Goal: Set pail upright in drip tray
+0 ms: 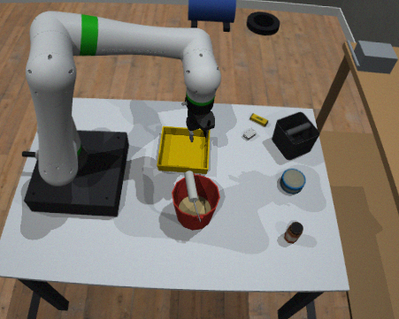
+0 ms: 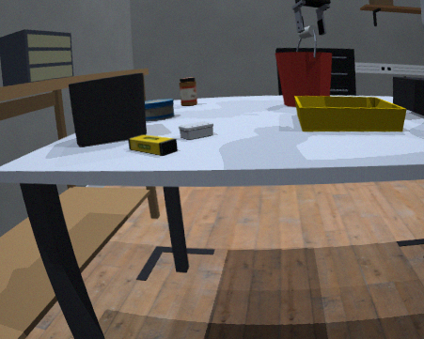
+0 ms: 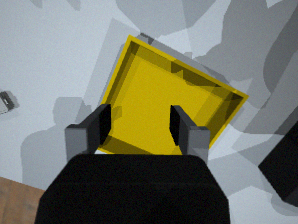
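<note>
The red pail [image 1: 193,220] [image 2: 306,77] stands upright on the table, outside the drip tray and close beside it. Its wire handle stands up with a white grip [image 1: 190,185] [image 2: 306,33]. Tan material shows inside the pail. The yellow drip tray [image 1: 180,150] [image 2: 352,120] [image 3: 150,85] is empty. My gripper [image 1: 199,137] [image 2: 310,29] [image 3: 140,116] is open with nothing between its fingers. It hangs above the tray's back right part in the top view, fingers down, away from the pail. In the exterior view it only overlaps the handle grip in the picture.
The black robot base [image 1: 96,172] [image 3: 285,165] is left of the tray. On the right are a black bin [image 1: 291,143] [image 2: 108,110], a yellow box [image 1: 258,119] [image 2: 147,145], a small pale box [image 1: 249,133] [image 2: 196,130], a blue-rimmed tin [image 1: 293,181] and a jar [image 1: 293,232] [image 2: 188,94].
</note>
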`<state>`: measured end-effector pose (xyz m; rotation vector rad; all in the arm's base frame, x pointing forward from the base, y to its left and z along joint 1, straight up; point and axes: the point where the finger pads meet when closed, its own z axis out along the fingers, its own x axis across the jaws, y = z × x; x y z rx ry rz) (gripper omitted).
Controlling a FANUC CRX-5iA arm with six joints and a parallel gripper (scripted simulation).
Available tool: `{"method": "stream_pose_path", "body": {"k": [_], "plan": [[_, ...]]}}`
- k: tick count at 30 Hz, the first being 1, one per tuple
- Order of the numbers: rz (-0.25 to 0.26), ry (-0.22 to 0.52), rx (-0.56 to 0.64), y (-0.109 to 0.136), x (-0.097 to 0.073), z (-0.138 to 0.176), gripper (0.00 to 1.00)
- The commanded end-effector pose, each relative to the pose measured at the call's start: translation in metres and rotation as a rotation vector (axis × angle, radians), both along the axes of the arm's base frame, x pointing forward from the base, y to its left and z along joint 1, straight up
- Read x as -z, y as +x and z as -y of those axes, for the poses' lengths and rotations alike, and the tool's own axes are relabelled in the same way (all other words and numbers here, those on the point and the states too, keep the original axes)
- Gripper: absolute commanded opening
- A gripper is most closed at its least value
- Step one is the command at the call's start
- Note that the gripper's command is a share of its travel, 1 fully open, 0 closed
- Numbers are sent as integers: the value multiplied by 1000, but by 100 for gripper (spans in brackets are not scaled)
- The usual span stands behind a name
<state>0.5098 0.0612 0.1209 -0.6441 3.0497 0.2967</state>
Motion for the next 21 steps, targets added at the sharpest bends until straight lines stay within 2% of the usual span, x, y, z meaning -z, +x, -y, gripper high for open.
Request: {"method": "stream_pose_path", "body": {"k": [1, 12, 21], "plan": [[13, -63, 60, 7, -25, 66, 100], [11, -185, 193, -14, -83, 215, 100], [10, -192, 201, -17, -88, 227, 100]]}}
